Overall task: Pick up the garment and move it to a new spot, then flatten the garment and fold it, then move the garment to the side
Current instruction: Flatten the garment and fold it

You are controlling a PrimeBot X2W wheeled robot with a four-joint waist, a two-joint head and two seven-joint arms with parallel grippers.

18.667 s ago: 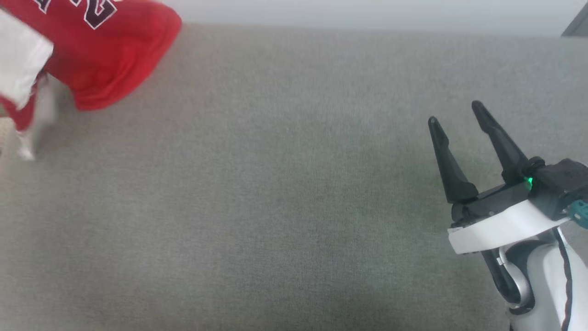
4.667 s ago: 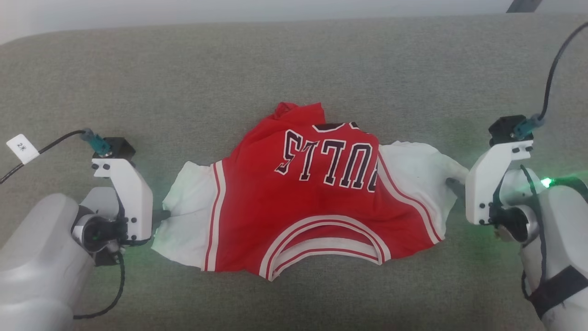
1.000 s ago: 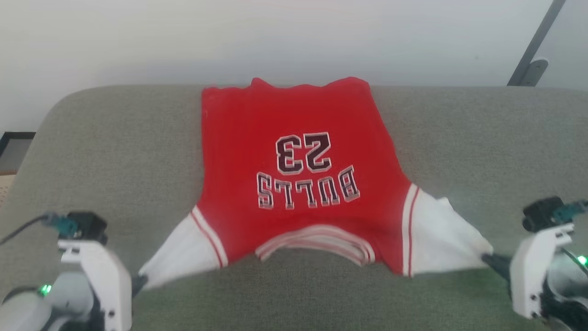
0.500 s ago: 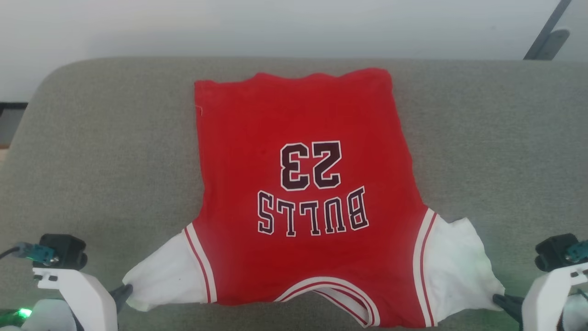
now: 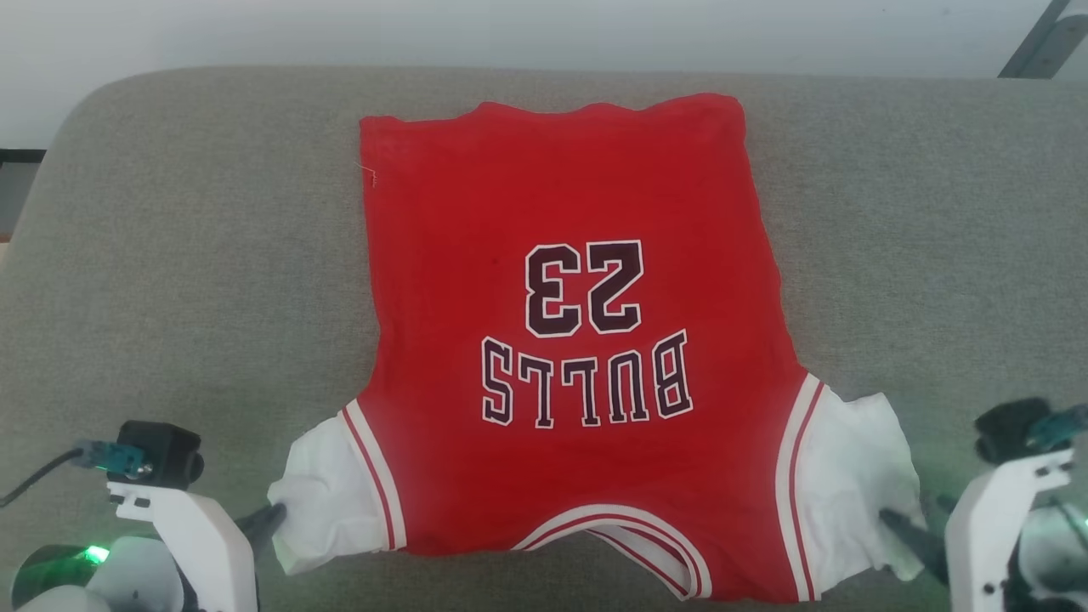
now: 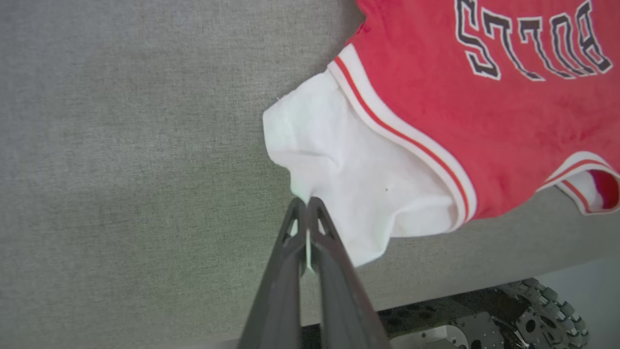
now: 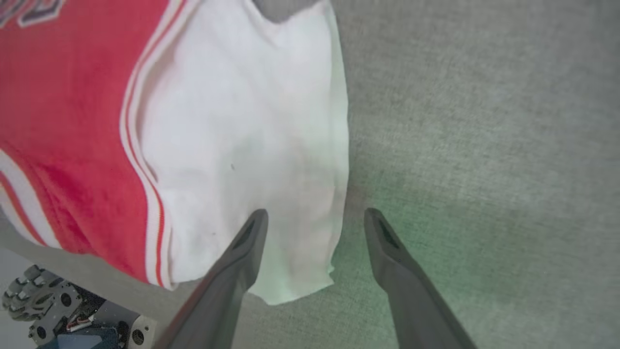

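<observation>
Head view first: a grey fabric-covered counter [image 5: 170,255] runs from side to side, its far left corner rounded against a pale wall.

The garment [image 5: 578,187] lies spread flat, chest side up, in the middle of the counter. Its red hem sits close to the far edge and its striped collar [image 5: 625,544] close to the near edge, so the black, white-outlined "BULLS" and "23" read upside down from the head. The red body is smooth, with only slight waves along the hem. The two white sleeves fan out toward the near corners; the one on the robot's right [image 5: 858,476] is the wider, the one on the left [image 5: 327,501] smaller and a little rumpled.

The right gripper [image 7: 315,218] stands wide open and holds nothing. One finger [image 7: 242,252] is over the white sleeve and the other is over bare grey fabric, with the sleeve's outer edge between them. A green glow falls on the cloth beside it.

The left gripper [image 6: 304,206] is closed, its tips at the outer hem of the left sleeve. A thin pale sliver shows between the fingers [image 6: 334,271] — it pinches the cloth's edge.

Below the near edge, the left wrist view catches part of the robot's wheeled base [image 6: 484,325].
</observation>
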